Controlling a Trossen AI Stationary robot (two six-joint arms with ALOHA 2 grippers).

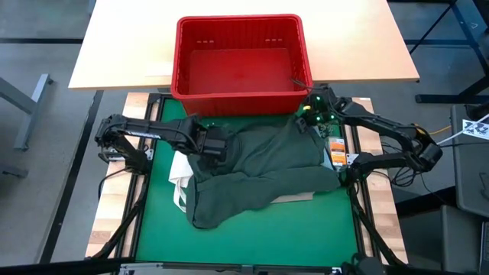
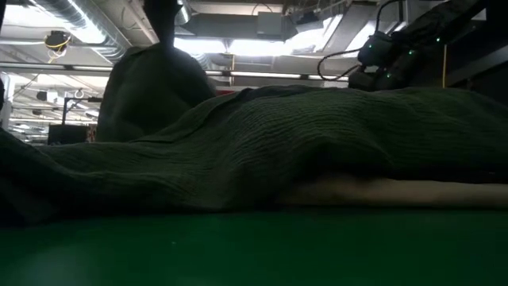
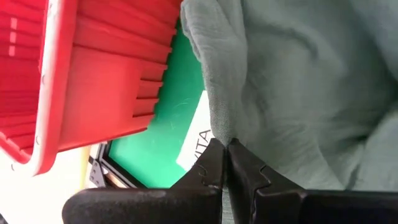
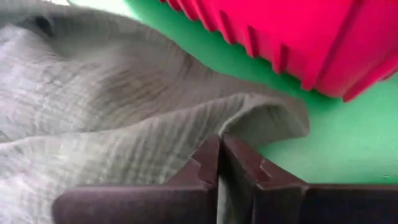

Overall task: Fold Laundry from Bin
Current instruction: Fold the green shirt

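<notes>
- Landmark: the red bin sits at the far side of the work area, straddling the edge between a light wooden tabletop and the green mat. Nothing shows inside it in the high view.
- Task item: a dark olive-green garment lies spread on the mat directly in front of the bin, its far edge close to the bin's front wall. It is rumpled, with one lobe trailing away from the bin.
- A beige piece shows from under the garment's edge on the side away from the bin; the low view shows the same pale layer beneath the green cloth.
- A white item lies partly under the garment, away from the bin's left front corner.
- Left gripper: positioned in front of the bin's left front corner, at the garment's edge. Its fingers are pressed together with a fold of the green cloth pinched between the tips.
- Right gripper: positioned just in front of the bin's right front corner. Its fingers are closed together on the garment's hem, the cloth rising into the tips.
- In the low view the garment is lifted into a hump on the left arm's side.
</notes>
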